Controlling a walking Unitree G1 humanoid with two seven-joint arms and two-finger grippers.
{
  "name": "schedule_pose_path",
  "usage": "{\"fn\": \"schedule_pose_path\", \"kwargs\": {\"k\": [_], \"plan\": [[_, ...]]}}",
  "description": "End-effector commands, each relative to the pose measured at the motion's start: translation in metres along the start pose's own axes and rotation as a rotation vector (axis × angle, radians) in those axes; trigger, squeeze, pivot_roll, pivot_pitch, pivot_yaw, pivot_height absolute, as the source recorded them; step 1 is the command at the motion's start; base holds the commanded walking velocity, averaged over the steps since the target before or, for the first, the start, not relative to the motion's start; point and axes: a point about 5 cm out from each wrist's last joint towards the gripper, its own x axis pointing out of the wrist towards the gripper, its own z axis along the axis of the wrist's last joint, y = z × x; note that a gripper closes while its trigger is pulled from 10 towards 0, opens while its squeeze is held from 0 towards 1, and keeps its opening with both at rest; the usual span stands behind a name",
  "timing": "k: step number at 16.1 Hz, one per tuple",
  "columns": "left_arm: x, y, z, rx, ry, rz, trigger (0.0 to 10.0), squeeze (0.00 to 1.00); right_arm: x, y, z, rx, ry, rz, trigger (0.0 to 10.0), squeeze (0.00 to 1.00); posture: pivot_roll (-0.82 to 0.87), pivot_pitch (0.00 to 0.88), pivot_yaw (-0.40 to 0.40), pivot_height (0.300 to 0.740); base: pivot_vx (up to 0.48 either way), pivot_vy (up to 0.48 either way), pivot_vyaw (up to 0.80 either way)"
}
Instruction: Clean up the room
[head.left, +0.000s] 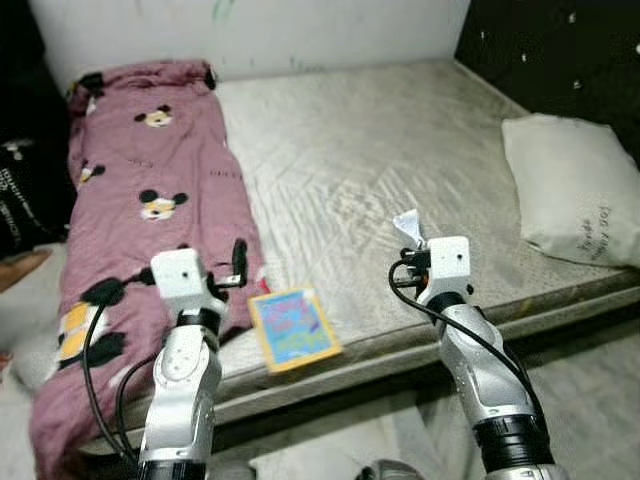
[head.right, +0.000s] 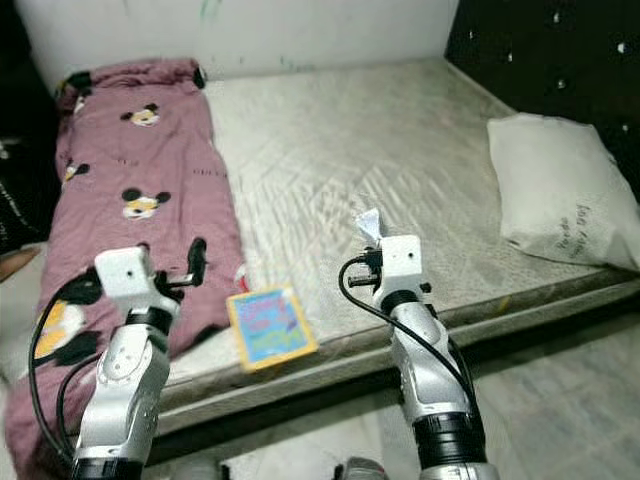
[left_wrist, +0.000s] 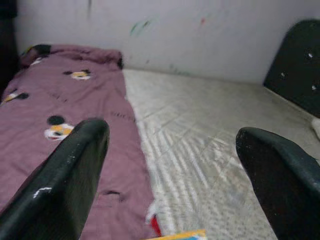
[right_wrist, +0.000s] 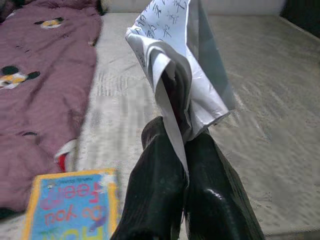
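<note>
right gripper (right_wrist: 182, 145): raised over the front part of the mattress, both black fingers pressed together on a piece of paper.
paper (right_wrist: 180, 60): white, crumpled and folded, with handwriting on it; pinched at its lower end, standing up above the fingertips, not touching the bed.
left gripper (left_wrist: 172, 165): held up near the front edge of the bed, fingers (left_wrist: 75, 170) spread wide apart, nothing between them; pointing over the seam between blanket and bare mattress.
book (head.left: 293, 328): thin, yellow border, blue cover with coloured letters; lying flat at the front edge of the mattress, between the two arms, just beside the blanket.
blanket (head.left: 140, 200): dark pink with cartoon mouse faces, spread along the left side of the bed up to the wall.
mattress (head.left: 380, 170): grey-beige, wrinkled surface, bare in the middle.
pillow (head.left: 575, 190): off-white, on the right side of the bed, close to the dark headboard (head.left: 560, 55), well apart from the paper.
wall (left_wrist: 200, 35): light, with some small coloured marks.
</note>
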Motion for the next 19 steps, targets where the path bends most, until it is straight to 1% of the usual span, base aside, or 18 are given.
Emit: {"fn": "schedule_pose_path", "kwargs": {"k": [1,6,9,11,12,13,19], "plan": [[-0.003,0.010,-0.003,0.003,0.017,0.038,10.0,0.00,0.001,0.010,0.010,-0.012,-0.048,0.041,10.0,0.00,-0.05,0.000,-0.036,0.740,0.000,0.480,0.00],[-0.001,0.009,-0.001,0.013,0.009,0.033,10.0,0.00,0.002,0.012,0.012,-0.012,-0.063,0.061,10.0,0.00,-0.05,0.000,-0.036,0.740,0.000,0.480,0.00],[0.000,0.010,0.003,0.023,-0.009,0.055,10.0,0.00,0.001,0.017,0.018,-0.045,-0.109,0.099,10.0,0.00,-0.04,0.000,-0.040,0.740,0.000,0.480,0.00],[0.003,0.009,0.006,0.032,-0.026,0.057,10.0,0.00,0.003,0.019,0.022,-0.063,-0.125,0.120,10.0,0.00,-0.03,0.000,-0.043,0.740,0.000,0.480,0.70],[0.007,0.004,0.013,0.041,-0.055,0.051,10.0,0.00,0.003,0.022,0.024,-0.077,-0.136,0.143,10.0,0.00,-0.02,0.000,-0.041,0.740,0.000,0.000,0.80],[0.008,0.000,0.017,0.052,-0.074,0.044,10.0,0.00,0.002,0.024,0.025,-0.090,-0.145,0.154,10.0,0.00,-0.02,0.000,-0.043,0.740,0.000,0.000,0.80],[0.003,0.000,0.012,0.056,-0.057,0.053,10.0,0.00,0.001,0.023,0.024,-0.096,-0.142,0.164,10.0,0.00,-0.03,0.000,-0.046,0.740,0.000,0.000,0.80]]}}
